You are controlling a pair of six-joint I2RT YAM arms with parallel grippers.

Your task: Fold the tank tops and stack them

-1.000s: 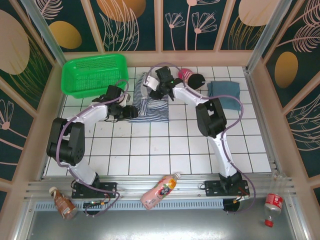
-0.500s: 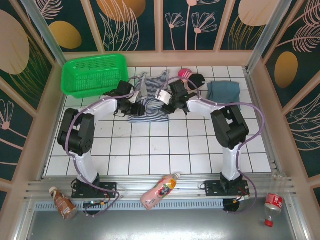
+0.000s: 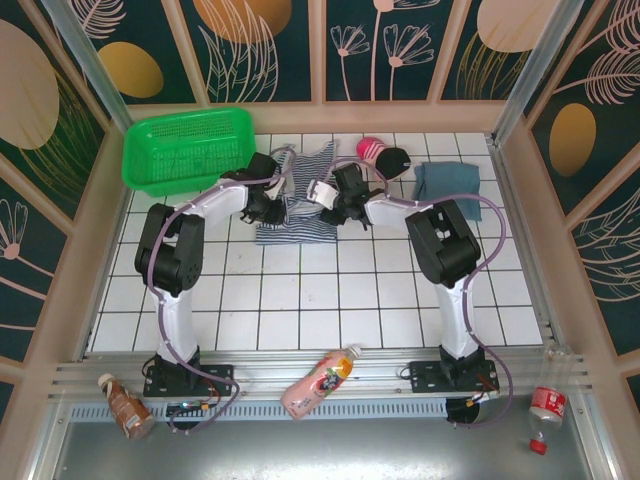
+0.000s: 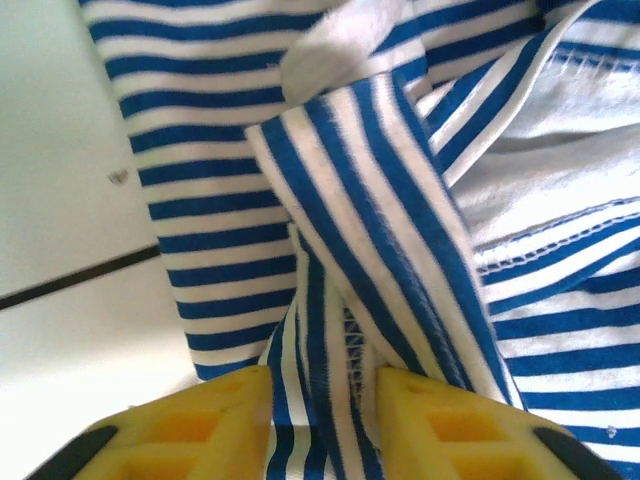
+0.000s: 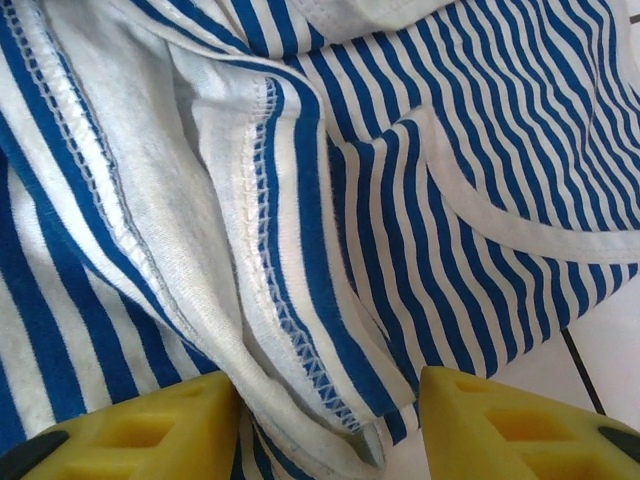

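The striped tank top (image 3: 300, 218) lies rumpled on the white tiles at the back middle. My left gripper (image 3: 274, 203) is at its left edge, and in the left wrist view (image 4: 325, 405) its yellow fingers (image 4: 200, 425) are closing around an upright fold of the striped cloth (image 4: 360, 180). My right gripper (image 3: 336, 208) is at the top's right edge. Its jaws (image 5: 330, 415) stand apart around a bunched hem of the striped cloth (image 5: 450, 150), with a little tile showing beside the right finger (image 5: 500, 420). The blue-grey tank top (image 3: 450, 186) lies folded at the back right.
A green basket (image 3: 185, 150) stands at the back left. A pink-and-black toy (image 3: 383, 155) lies between the two tops. Bottles (image 3: 320, 382) rest on the near rail, outside the tiles. Patterned walls close in the table (image 3: 300, 300) on three sides.
Both grippers came together onto the striped top, the right one down from its far edge. The left jaws narrowed around a fold. The cloth now lies lower and more bunched.
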